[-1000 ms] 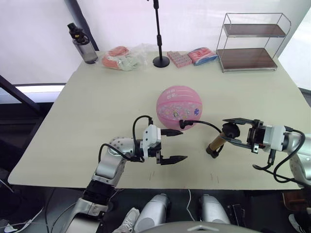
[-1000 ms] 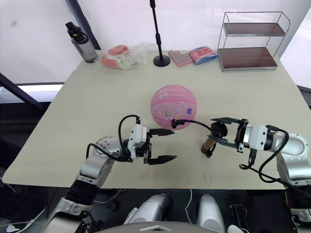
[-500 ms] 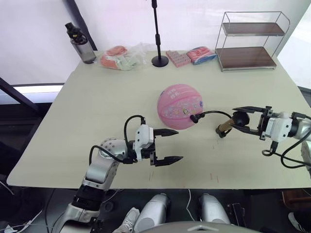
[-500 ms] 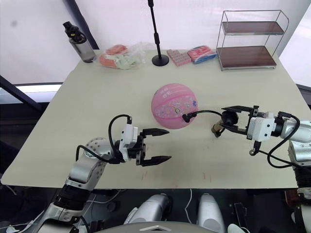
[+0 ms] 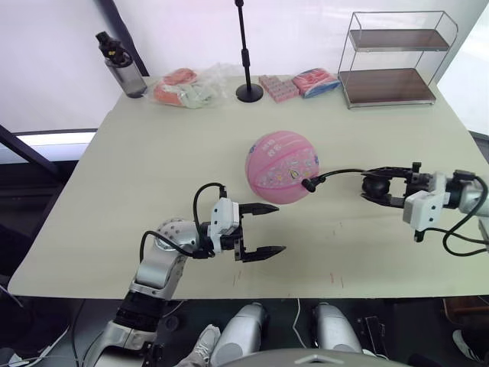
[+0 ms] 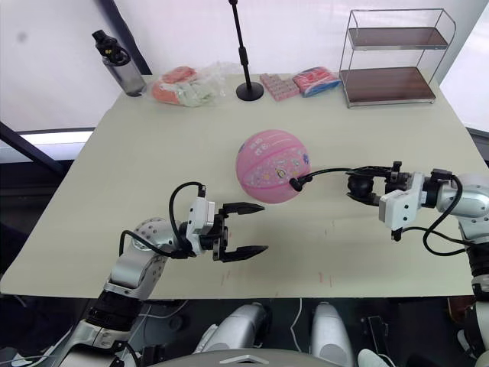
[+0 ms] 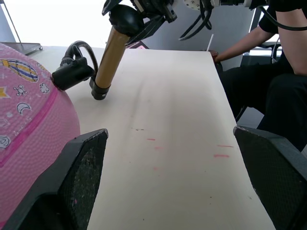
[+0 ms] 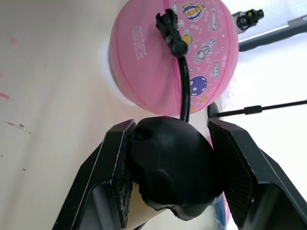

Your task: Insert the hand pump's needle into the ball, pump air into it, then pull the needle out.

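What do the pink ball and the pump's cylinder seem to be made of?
The pink printed ball looks like matt rubber: soft sheen, moulded seam lines, printed cartoons. The bronze-gold pump cylinder looks like brushed or anodised metal, with a smooth satin highlight along its length; its black end cap is probably plastic.

One ball (image 5: 281,167), one hand pump (image 7: 111,53), one bottle (image 5: 111,64), one wire shelf (image 5: 397,56) (two tiers), one stand pole (image 5: 246,53), two grippers.
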Motion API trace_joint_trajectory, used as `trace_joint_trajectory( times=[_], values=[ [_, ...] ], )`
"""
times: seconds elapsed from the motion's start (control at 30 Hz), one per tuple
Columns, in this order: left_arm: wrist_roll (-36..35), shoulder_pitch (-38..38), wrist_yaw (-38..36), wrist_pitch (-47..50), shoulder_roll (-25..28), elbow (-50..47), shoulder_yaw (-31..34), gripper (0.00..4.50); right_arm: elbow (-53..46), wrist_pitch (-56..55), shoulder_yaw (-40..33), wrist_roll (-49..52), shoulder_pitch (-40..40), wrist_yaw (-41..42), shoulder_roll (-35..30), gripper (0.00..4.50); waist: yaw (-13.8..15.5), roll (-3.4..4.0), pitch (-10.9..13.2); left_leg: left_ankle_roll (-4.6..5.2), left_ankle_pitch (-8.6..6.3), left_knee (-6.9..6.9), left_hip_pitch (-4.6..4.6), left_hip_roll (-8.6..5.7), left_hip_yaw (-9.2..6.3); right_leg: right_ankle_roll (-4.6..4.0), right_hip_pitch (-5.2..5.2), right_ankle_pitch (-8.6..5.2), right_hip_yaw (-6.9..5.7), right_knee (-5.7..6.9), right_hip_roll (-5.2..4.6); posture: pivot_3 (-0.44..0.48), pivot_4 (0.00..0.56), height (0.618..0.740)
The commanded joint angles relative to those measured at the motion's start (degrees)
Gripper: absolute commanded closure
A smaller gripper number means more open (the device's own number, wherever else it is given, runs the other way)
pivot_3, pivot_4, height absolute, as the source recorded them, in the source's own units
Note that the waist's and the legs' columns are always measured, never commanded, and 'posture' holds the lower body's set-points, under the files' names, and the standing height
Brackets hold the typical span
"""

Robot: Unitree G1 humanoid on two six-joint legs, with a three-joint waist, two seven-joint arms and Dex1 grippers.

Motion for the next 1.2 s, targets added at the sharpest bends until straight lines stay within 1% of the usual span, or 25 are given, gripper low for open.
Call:
trace_joint_trajectory(
  times=[0.03, 0.23, 0.47, 0.5, 0.53, 0.57, 0.6, 0.63, 0.8, 0.93, 1.2],
  values=[
    [-0.9, -0.9, -0.3, -0.9, 0.5, -1.0, 1.0, 0.05, -6.6, 0.4, 3.6, -0.1, 4.0, -2.6, 1.7, 2.40, 0.1, 0.00, 0.0, 0.00, 0.00, 0.00, -0.02, 0.00, -0.01, 0.00, -0.03, 0.00, 0.00, 0.01, 0.00, 0.000, 0.150, 0.736],
    [-1.1, -1.6, -1.3, -1.3, 1.2, -0.3, 1.4, 0.05, -14.6, 4.7, 9.3, 1.0, 7.6, -3.6, 3.6, 2.40, 0.0, -0.02, 0.0, -0.01, 0.01, 0.05, 0.00, 0.01, 0.02, 0.00, -0.01, 0.00, 0.04, 0.05, 0.04, 0.000, 0.150, 0.736],
    [-1.1, -1.5, -1.9, -1.9, 1.5, 0.0, 1.5, 0.05, -16.3, 8.5, 11.9, 1.4, 8.9, -4.6, 5.7, 2.40, 0.0, -0.03, 0.0, -0.06, 0.03, 0.09, 0.06, 0.06, 0.06, -0.02, -0.02, 0.00, 0.11, 0.24, 0.11, 0.000, 0.150, 0.736],
    [-1.1, -1.4, -2.0, -2.1, 1.5, 0.0, 1.6, 0.00, -16.2, 8.8, 12.1, 1.7, 9.3, -4.4, 5.6, 1.59, 0.0, -0.04, 0.0, -0.06, 0.03, 0.10, 0.06, 0.06, 0.06, -0.02, -0.02, 0.00, 0.11, 0.25, 0.11, 0.000, 0.150, 0.736],
    [-1.2, -1.2, -2.2, -2.2, 1.6, 0.0, 1.6, 0.00, -16.2, 9.1, 12.3, 2.1, 9.6, -4.2, 5.5, 1.35, 0.0, -0.04, 0.0, -0.06, 0.04, 0.10, 0.07, 0.07, 0.06, -0.02, -0.02, 0.00, 0.11, 0.27, 0.12, 0.000, 0.150, 0.736],
    [-1.3, -1.1, -2.3, -2.4, 1.7, 0.1, 1.7, 0.00, -16.2, 9.4, 12.4, 2.4, 9.9, -4.0, 5.2, 0.76, 0.1, -0.04, 0.0, -0.07, 0.04, 0.10, 0.06, 0.07, 0.05, -0.03, -0.03, 0.00, 0.11, 0.28, 0.13, 0.000, 0.150, 0.736],
    [-1.3, -0.9, -2.5, -2.6, 1.9, 0.2, 1.8, 0.00, -16.3, 9.7, 12.5, 2.8, 10.2, -3.8, 4.8, 0.32, 0.1, -0.03, 0.0, -0.07, 0.04, 0.10, 0.05, 0.07, 0.05, -0.03, -0.05, 0.00, 0.12, 0.31, 0.12, 0.000, 0.150, 0.736],
    [-1.4, -0.8, -2.6, -2.7, 2.0, 0.2, 1.9, 0.00, -16.3, 9.9, 12.7, 3.1, 10.4, -3.6, 4.5, 0.09, 0.1, -0.02, 0.0, -0.07, 0.04, 0.10, 0.04, 0.06, 0.08, -0.03, -0.07, 0.00, 0.16, 0.32, 0.12, 0.000, 0.150, 0.736],
    [-1.4, -0.4, -3.1, -3.2, 2.4, 0.5, 2.1, 0.00, -16.0, 9.8, 13.0, 4.7, 11.3, -3.0, 3.4, 0.09, 0.0, -0.04, 0.0, -0.06, 0.04, 0.16, 0.09, 0.06, 0.27, -0.02, -0.09, 0.01, 0.29, 0.47, 0.11, 0.000, 0.150, 0.736],
    [-1.7, -0.1, -3.0, -2.4, 2.9, -0.8, 2.3, 0.00, -17.6, 9.7, 13.3, 8.2, 13.0, -1.9, 2.7, 0.09, 0.1, -0.04, 0.0, -0.09, 0.06, 0.16, 0.09, 0.08, 0.26, -0.03, -0.15, 0.00, 0.31, 0.60, 0.12, 0.000, 0.150, 0.736],
    [-2.8, -0.1, -2.7, -0.8, 4.0, -2.2, 2.9, 0.00, -23.5, 13.5, 10.7, 21.0, 18.9, 0.6, 0.5, 0.09, 0.1, -0.07, 0.0, -0.09, 0.06, 0.17, 0.10, 0.09, 0.32, -0.03, -0.16, 0.01, 0.36, 0.63, 0.11, 0.000, 0.150, 0.736]
  ],
)
